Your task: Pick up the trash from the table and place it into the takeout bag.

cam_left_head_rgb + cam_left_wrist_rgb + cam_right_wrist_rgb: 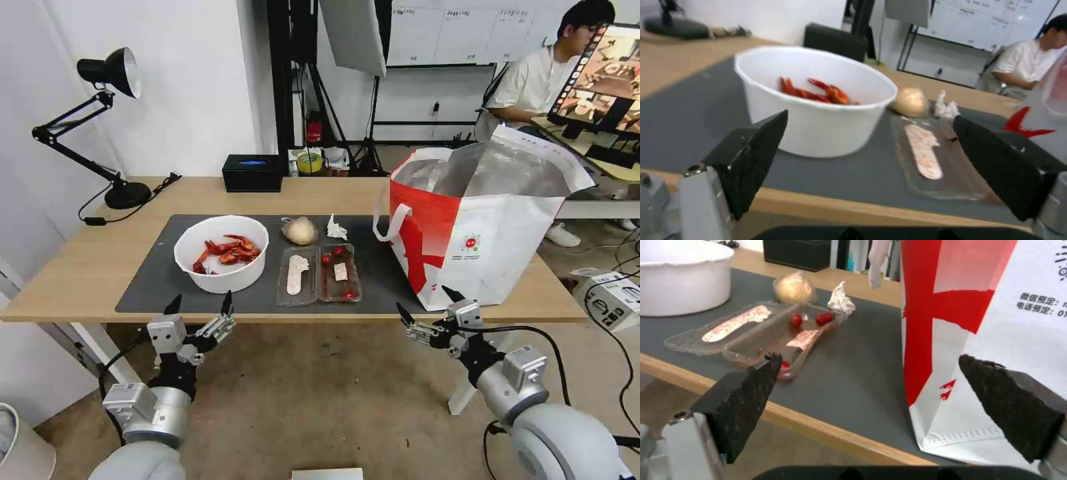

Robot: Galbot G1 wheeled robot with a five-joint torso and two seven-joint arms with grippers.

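Fingers spread wide on my left gripper (199, 307) and right gripper (425, 301), both empty, off the table's (80, 267) near edge. Crayfish bowl (221, 253), clear tray (319, 273), wrapped lump (300, 231) and tissue (335, 229) sit on the mat (153, 273), takeout bag (480, 233) at their right.

Bright even indoor light, soft shadows, left wrist view blurred

On the dark grey mat (160, 267), frame centre: white round bowl (221, 253) left, clear hinged plastic tray (319, 274) middle, boxy white takeout bag (477, 227) right.
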